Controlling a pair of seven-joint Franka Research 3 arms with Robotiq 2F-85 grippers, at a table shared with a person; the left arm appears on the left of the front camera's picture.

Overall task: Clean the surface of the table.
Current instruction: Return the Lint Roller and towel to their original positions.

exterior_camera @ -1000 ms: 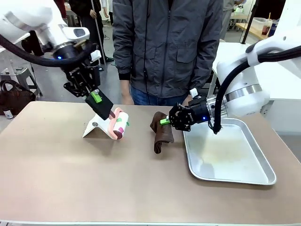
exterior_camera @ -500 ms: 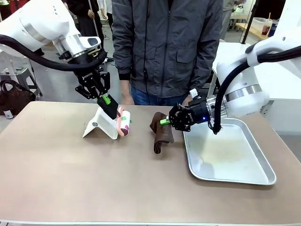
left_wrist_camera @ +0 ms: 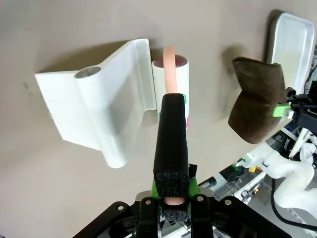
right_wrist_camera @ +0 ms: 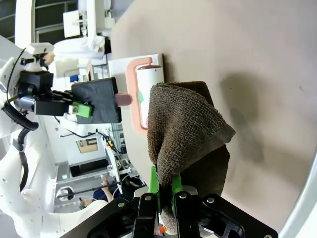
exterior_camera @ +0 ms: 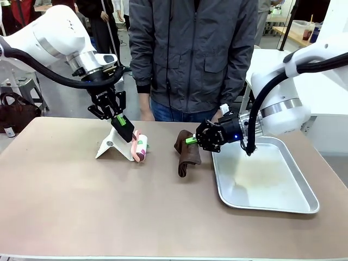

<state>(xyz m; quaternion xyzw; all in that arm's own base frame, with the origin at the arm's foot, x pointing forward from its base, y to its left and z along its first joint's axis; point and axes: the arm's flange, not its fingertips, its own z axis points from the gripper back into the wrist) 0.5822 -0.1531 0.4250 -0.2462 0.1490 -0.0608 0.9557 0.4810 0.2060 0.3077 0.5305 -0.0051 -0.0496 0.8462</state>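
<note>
Taupe and bare across its near half, the table [exterior_camera: 109, 206] runs wide beneath both my arms, and the stretch to be wiped lies below and toward me from either set of jaws.

At my right, the silver tray [exterior_camera: 272, 190] lies on the table just beside my right gripper [exterior_camera: 191, 140]; I see nothing in it.

That right gripper is clamped on a brown cloth [exterior_camera: 186, 152], which hangs from the jaws with its lower end clear of the tabletop. My judgement: this arm is nearer to wiping, since it already holds the cloth.

My left gripper [exterior_camera: 120, 120] is closed on the black-padded handle of a lint roller [exterior_camera: 141, 147]. Handle and pink stem run straight out from the jaws, tilting down to the roll.

A white stand [left_wrist_camera: 99, 119] sits just beside the roll.
</note>
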